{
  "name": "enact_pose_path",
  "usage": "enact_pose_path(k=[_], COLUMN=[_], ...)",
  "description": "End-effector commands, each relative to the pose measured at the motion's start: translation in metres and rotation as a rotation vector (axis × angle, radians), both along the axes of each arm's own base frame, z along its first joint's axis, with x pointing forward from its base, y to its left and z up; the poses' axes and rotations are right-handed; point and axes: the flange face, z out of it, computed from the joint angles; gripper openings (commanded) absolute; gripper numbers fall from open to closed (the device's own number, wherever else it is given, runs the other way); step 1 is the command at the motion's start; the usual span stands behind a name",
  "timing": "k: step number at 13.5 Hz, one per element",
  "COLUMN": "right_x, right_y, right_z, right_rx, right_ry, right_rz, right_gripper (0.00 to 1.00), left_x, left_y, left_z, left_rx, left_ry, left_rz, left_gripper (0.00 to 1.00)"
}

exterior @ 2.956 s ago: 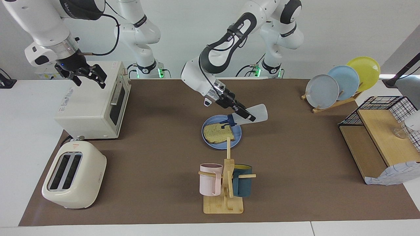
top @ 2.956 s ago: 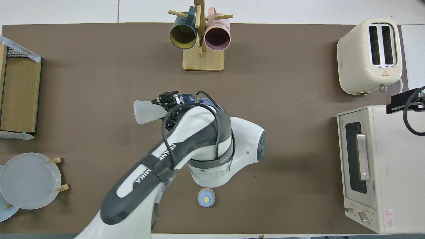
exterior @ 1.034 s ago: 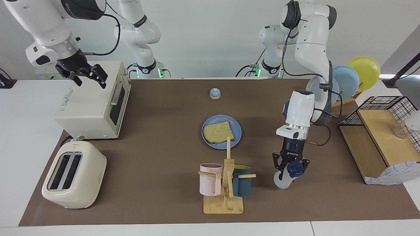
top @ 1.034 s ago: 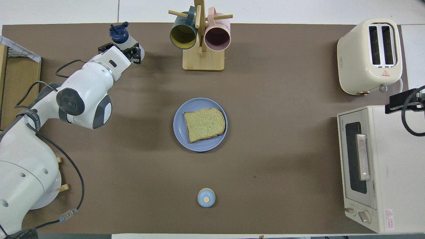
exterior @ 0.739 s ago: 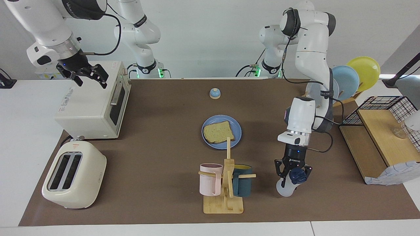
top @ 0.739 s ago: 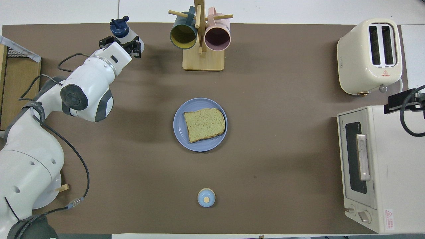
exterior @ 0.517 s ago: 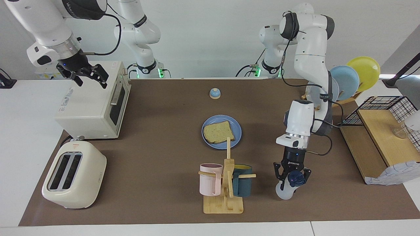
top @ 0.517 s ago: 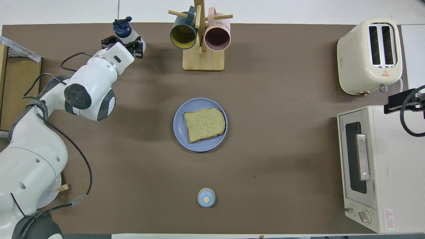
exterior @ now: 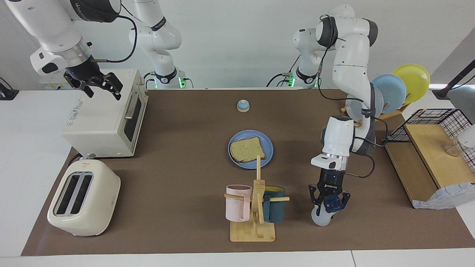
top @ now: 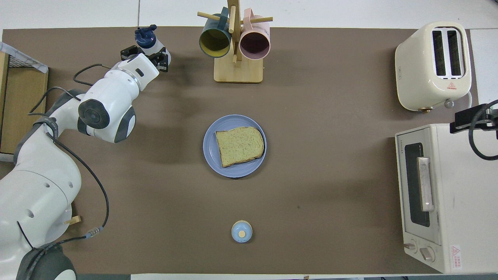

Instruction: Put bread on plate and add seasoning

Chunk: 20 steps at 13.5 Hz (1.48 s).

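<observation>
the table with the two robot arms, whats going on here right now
A slice of bread lies on the blue plate in the middle of the table. The left hand is shut on the seasoning bottle, holding it low over the table beside the mug rack, toward the left arm's end. The right hand is open and waits above the toaster oven. A small bell sits nearer to the robots than the plate.

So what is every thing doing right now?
bread: lying flat on the plate.
plate: flat on the table.
seasoning: upright, cap on, held.
left gripper: shut on the seasoning.
right gripper: open, empty, over the oven.
oven: door shut.
mugs: hanging on their stand.
</observation>
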Motion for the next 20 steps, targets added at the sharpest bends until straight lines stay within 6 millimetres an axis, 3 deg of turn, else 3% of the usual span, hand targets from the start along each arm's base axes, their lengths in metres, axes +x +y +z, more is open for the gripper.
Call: enact_pose_path(k=[1,2,4,5,6,13,17,20], right_x=[-0.002,-0.002,-0.002,-0.002,-0.002,-0.002,-0.002,-0.003], right_y=[0.004,0.004,0.003,0.004,0.004,0.004,0.004,0.005], right_z=[0.002,0.002,0.002,0.002,0.003,0.003,0.003,0.005], right_rx=[-0.017,-0.018,-0.017,-0.018,-0.018,-0.018,-0.018,-0.018], right_ry=[-0.017,-0.019,-0.017,-0.019,-0.019,-0.020,-0.019,-0.024], right_rz=[0.023,0.023,0.022,0.023,0.023,0.025,0.025,0.026], right_gripper=[1.00,1.00,1.00,1.00,1.00,1.00,1.00,1.00], left_x=[-0.005,-0.006,-0.007,-0.007,-0.008,-0.012,-0.050,-0.085], left_y=[0.004,0.005,0.007,0.007,0.007,0.020,0.034,0.038], left_z=[-0.006,-0.009,-0.009,-0.009,-0.009,-0.017,-0.016,0.003], left_rx=[0.021,0.024,0.026,0.025,0.026,0.019,-0.004,0.013], left_ry=[0.004,0.011,0.012,0.014,0.015,0.029,0.033,0.065], left_rz=[-0.010,-0.011,-0.009,-0.008,-0.008,0.009,0.011,0.010], left_gripper=[0.00,0.01,0.43,0.85,1.00,1.00,1.00,1.00])
